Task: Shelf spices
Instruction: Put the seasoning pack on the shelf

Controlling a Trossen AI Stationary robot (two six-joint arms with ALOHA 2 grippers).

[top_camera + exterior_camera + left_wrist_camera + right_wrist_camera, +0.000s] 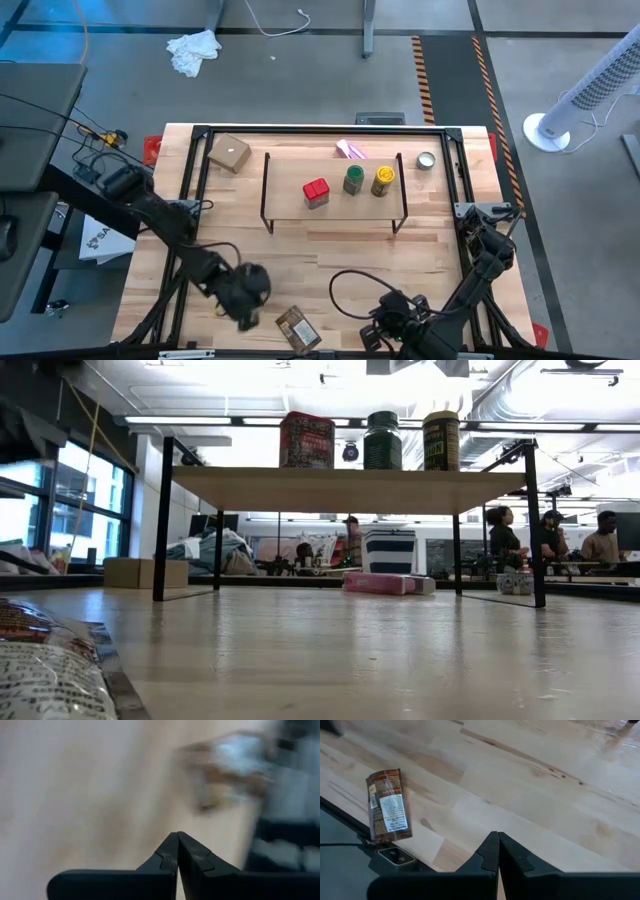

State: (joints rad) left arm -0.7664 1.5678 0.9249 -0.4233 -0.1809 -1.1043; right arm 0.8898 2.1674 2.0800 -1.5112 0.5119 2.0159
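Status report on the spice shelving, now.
Left gripper and right gripper both shut, empty, low at the table's near edge. Red container, green-lidded jar, yellow jar on the shelf. Orange-brown packet flat on table, unobstructed.

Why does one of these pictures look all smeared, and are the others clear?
Left wrist view: smeared except the shut left gripper. Right wrist view: sharp packet on the table. Low view: shelf backlit by ceiling lights, packet blurred up close.

On the shelf (350, 489) three containers are seen standing in a row: a red box (307, 440), a green-lidded jar (382, 440) and a yellow jar (440, 440). A packet (45, 670) is seen lying on the tabletop (380, 660) at the near left. Beyond the shelf a pink packet (378, 583) is lying, and people are seated far right.
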